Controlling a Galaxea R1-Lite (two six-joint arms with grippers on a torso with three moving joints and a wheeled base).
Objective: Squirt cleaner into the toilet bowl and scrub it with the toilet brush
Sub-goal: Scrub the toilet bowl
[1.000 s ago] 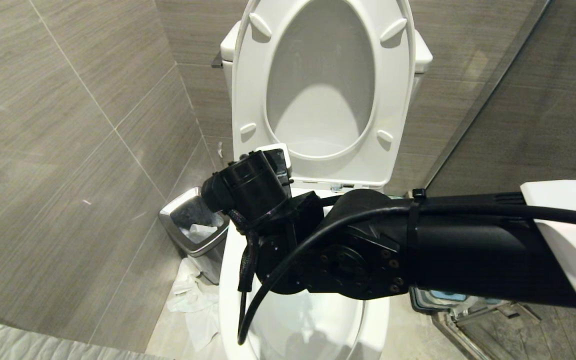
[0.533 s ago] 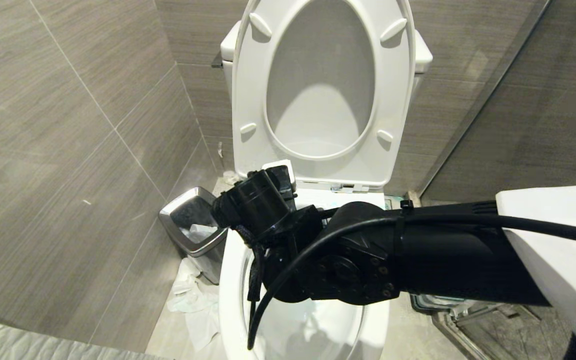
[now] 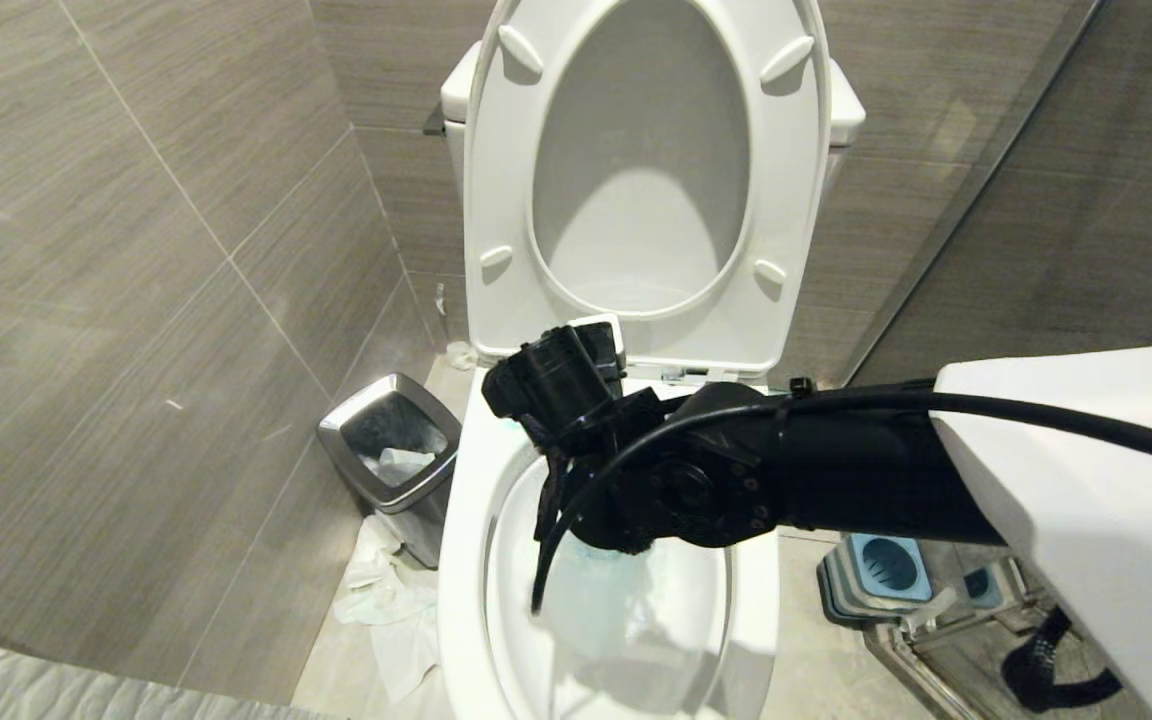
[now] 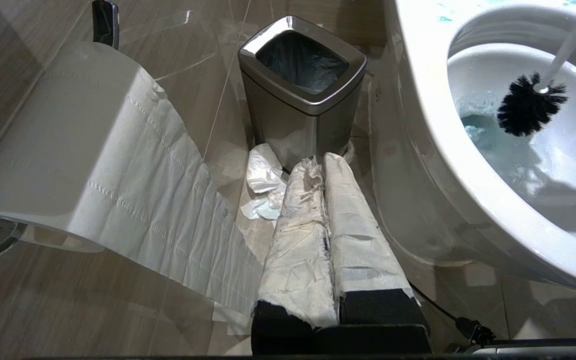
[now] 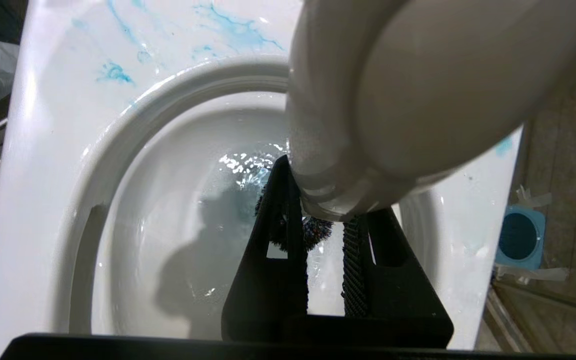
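Grey-tiled stall: right gripper (image 5: 325, 240) clamps the toilet brush (image 4: 530, 104), bristles above blue cleaner (image 4: 483, 131) water in the toilet bowl (image 4: 418, 150). Scrub under the rim; left gripper (image 4: 325, 225) clenched, parked.

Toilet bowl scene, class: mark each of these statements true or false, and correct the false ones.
1. The toilet brush head is inside the toilet bowl. True.
2. The seat is lowered onto the rim. False: it stands raised.
3. Blue cleaner smears the bowl's rim. True.
4. The steel bin stands on the same side of the bowl as the blue brush holder. False: they are on opposite sides.
5. The right claw is shut on the brush handle. True.
6. The left claw holds the brush. False: it is shut beside the bowl, paper-wrapped.
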